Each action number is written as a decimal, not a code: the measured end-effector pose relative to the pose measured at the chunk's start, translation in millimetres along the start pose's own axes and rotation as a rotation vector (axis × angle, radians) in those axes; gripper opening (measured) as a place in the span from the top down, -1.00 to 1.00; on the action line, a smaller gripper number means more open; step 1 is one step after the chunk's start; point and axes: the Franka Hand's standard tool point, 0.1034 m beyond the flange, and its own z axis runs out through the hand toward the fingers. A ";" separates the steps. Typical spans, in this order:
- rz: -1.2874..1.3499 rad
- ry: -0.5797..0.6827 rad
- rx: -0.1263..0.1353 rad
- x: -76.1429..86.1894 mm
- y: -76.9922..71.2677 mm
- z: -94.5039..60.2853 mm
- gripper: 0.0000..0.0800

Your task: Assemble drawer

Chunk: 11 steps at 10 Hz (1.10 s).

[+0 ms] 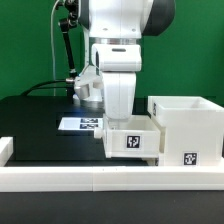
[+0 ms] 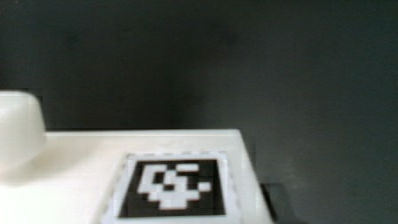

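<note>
Gripper [image 1: 128, 128] sits on small tray [image 1: 131, 140] at lower center; can't tell if it's clamped. Light, stiff, slick plastic: grab a side wall.

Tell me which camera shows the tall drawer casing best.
The exterior view: the casing shows whole there, open-topped, with a tag on its front, beside a small tray under the gripper. The wrist view shows only a blurred white surface bearing a tag, no casing I can identify.
</note>
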 end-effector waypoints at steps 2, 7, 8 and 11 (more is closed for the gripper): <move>0.000 -0.002 -0.011 -0.4 2.6 -6.8 0.89; 0.001 -0.003 -0.011 -0.7 2.6 -7.2 0.89; 0.001 -0.003 -0.010 -0.5 2.4 -6.7 0.89; -0.005 0.001 -0.008 4.0 2.0 -5.6 0.89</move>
